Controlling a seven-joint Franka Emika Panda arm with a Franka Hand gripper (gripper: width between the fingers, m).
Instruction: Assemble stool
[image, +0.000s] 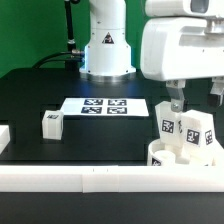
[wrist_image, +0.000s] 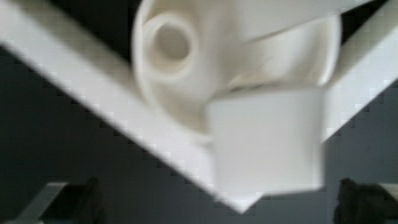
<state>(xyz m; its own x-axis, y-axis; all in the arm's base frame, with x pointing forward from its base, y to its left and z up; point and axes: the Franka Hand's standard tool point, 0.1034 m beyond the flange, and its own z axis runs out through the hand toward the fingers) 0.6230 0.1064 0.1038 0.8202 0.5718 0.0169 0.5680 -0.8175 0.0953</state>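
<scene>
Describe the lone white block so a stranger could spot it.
On the black table, find the flat white marker board. Off its corner, toward the exterior view's left, sits a short white rectangular plastic leg bearing one tag. It stands alone; the other legs stand together at the exterior view's right.

We see the seat disc (wrist_image: 187, 85) as smooth white plastic with a faint sheen. The loose leg (image: 52, 123) is the same plastic. The worktop (image: 30, 90) looks matt black, and the marker board (image: 105, 105) is flat, matt white.
</scene>
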